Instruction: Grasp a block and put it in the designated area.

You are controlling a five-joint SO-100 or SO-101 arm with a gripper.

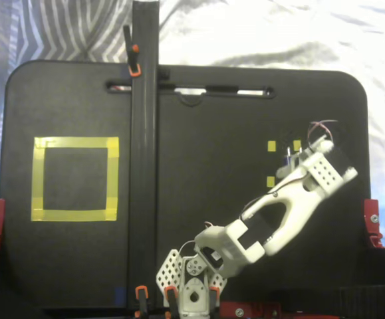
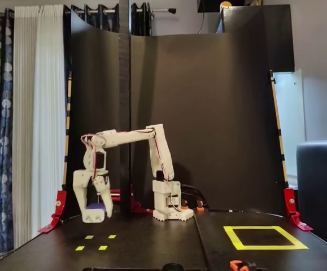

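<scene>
blue, seemingly rounded block [image 2: 94,212] sits clamped in pincer [image 2: 93,215].

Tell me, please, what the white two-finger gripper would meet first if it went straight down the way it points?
The white gripper points downward; the small dark blue block already sits between its fingers, so next would probably come the black tabletop.

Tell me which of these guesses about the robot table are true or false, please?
1. The block sits between the fingers of the gripper. True.
2. The block lies inside the designated area. False: that yellow outline encloses only bare black surface.
3. The gripper hangs near the small yellow tape squares. True.
4. The arm is reaching toward the big square. False: in both fixed views it stretches to the opposite side.
</scene>
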